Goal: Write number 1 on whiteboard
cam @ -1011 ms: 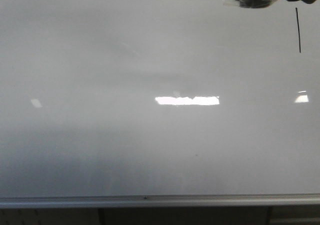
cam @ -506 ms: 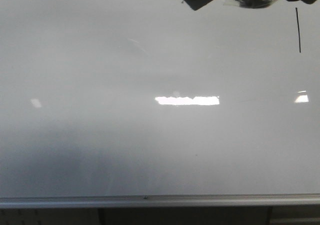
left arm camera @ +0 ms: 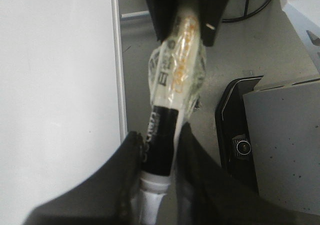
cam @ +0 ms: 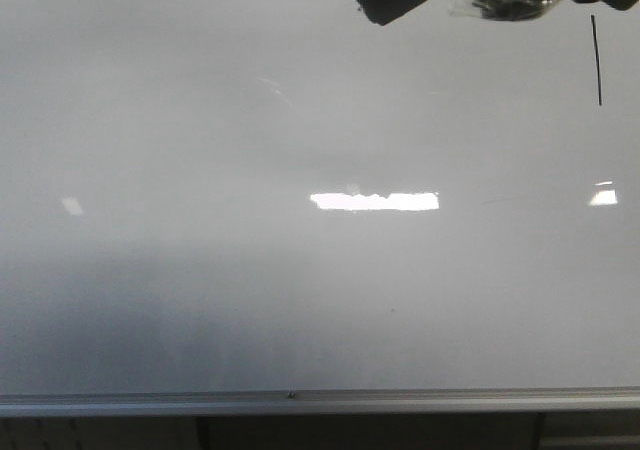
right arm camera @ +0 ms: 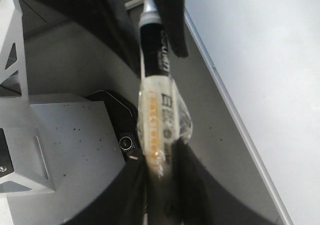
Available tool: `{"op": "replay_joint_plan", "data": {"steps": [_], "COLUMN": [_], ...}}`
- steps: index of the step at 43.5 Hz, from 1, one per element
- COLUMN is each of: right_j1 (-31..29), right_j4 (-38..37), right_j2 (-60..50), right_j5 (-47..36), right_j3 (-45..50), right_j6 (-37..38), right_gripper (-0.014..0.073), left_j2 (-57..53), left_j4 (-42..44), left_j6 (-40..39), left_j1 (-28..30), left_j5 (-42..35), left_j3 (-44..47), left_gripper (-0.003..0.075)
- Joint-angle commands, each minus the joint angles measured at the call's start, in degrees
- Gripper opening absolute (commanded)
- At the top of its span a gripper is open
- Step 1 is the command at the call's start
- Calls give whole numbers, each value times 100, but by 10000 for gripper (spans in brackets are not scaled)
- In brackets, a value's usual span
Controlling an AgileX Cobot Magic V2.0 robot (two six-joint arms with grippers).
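Up near the far right of the glossy, pale grey whiteboard point(cam: 250, 270) sits the number 1 point(cam: 597, 60), a thin black marker stroke, nearly vertical and slightly slanted, tiny against the broad smooth surface. Bright rectangular light reflections gleam across the board's middle, and a ribbed silver metal rail point(cam: 320, 402) runs along its bottom edge.

At the top edge of the front view, both arms meet as dark shapes around a crinkled clear wrapping. From the wrist views this is a marker pen point(left arm camera: 167, 105), a white cylindrical barrel with a black cap section, its middle bound in wrinkled transparent tape with orange print. The left gripper point(left arm camera: 157, 150), its matte black fingers pressed together on the black capped end, clamps the pen. The right gripper point(right arm camera: 162, 177) has its dark fingers closed on the taped barrel end of the same pen point(right arm camera: 156, 115).

Beside the board's metal edge lies a speckled grey floor, with a flat grey metal plate point(left arm camera: 282, 135) and a rounded black housing point(left arm camera: 235, 135) nearby.
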Motion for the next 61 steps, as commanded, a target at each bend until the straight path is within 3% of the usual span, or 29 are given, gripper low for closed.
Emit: {"op": "replay_joint_plan", "data": {"steps": [1, 5, 8, 12, 16, 23, 29, 35, 41, 50, 54, 61], "right_j1": [19, 19, 19, -31, -254, -970, -1576, -1754, -1754, -1754, -1754, -1754], "right_j4": [272, 272, 272, 260, 167, -158, -169, -169, -144, -4, 32, 49], "right_j2": [-139, -139, -139, -156, -222, -465, -626, -661, -662, -662, -662, -662], "right_j5": [458, 458, 458, 425, 260, -88, -214, -270, -310, -310, -310, -310], "right_j3": [-186, -186, -186, -186, -186, -186, -186, -186, -186, -186, -186, -186], "right_j6": [48, 48, 48, 72, 244, 668, 726, 766, 766, 766, 766, 766], "right_gripper": [-33, 70, 209, 425, 536, 539, 539, 539, 539, 539, 539, 539], "left_j2": [-217, -217, -217, -254, -347, -676, -1336, -2178, -2807, -2817, -2585, -1968], "left_j4": [-240, -240, -240, 60, 628, 1445, 1518, 1529, 1529, 893, 303, 257], "left_j6": [-127, -127, -193, -557, -1299, -2978, -3259, -3420, -3834, -4116, -4116, -4116], "left_j1": [-31, -31, -5, -1, -1, 192, 617, 1363, 2373, 3661, 3884, 3899], "left_j5": [-320, -236, -159, -156, -207, -295, -730, -1283, -2330, -4819, -5422, -6255], "left_j3": [-181, -181, -181, -181, -181, -113, 527, 1637, 2759, 4154, 4378, 4389], "left_gripper": [-20, -20, -20, -20, -20, -20, -20, -20, -20, -20, -20, -20]}}
